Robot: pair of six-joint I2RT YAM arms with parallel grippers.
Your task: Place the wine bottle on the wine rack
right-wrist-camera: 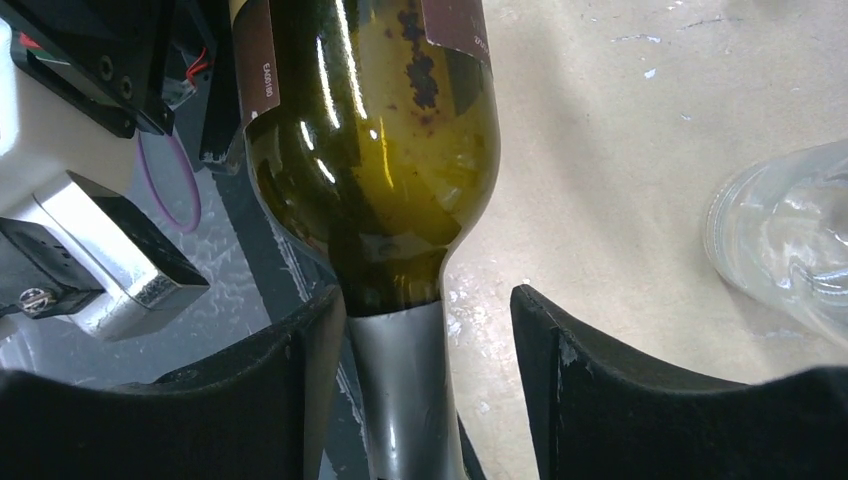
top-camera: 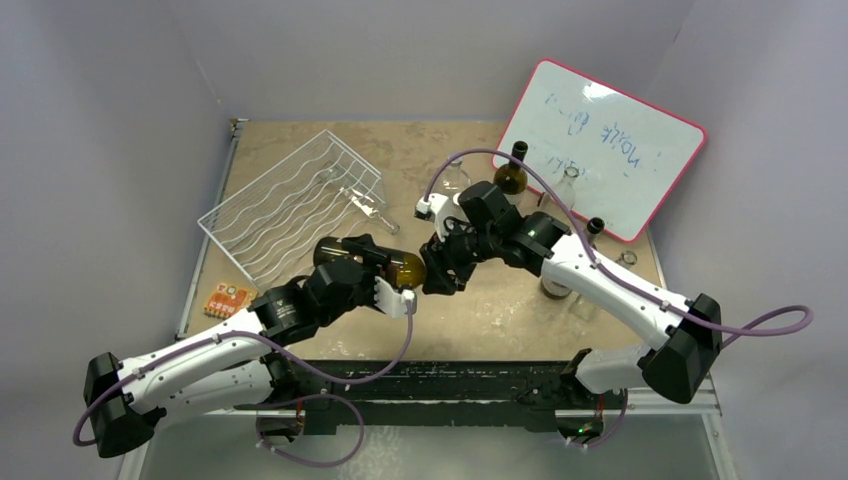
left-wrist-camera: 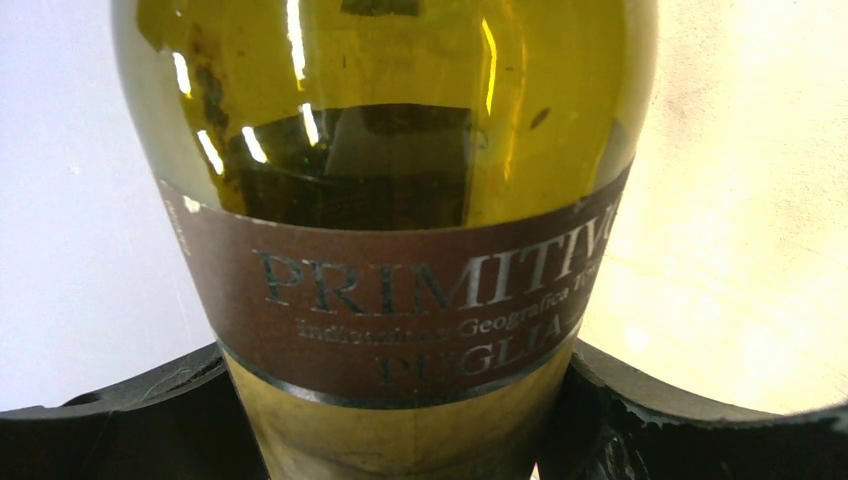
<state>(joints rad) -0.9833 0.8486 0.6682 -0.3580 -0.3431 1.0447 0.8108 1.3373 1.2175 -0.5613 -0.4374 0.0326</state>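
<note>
"Where was the wine bottle (top-camera: 404, 268)?"
"On its side over the middle of the table (top-camera: 480, 310), with the wine rack (top-camera: 290, 205) close by at ten o'clock. The left gripper (left-wrist-camera: 400, 400) was clamped on its labelled body."
"And the right gripper (right-wrist-camera: 430, 330)?"
"Spread around the neck, one finger touching it and the other (right-wrist-camera: 600, 380) clear at three o'clock."

wine rack (top-camera: 290, 205) sits back left on the desk (top-camera: 500, 305), whiteboard (top-camera: 605, 145) back right with a few bottles (top-camera: 512, 176) in front, wine bottle (top-camera: 405, 268) mid-desk between them.
</note>
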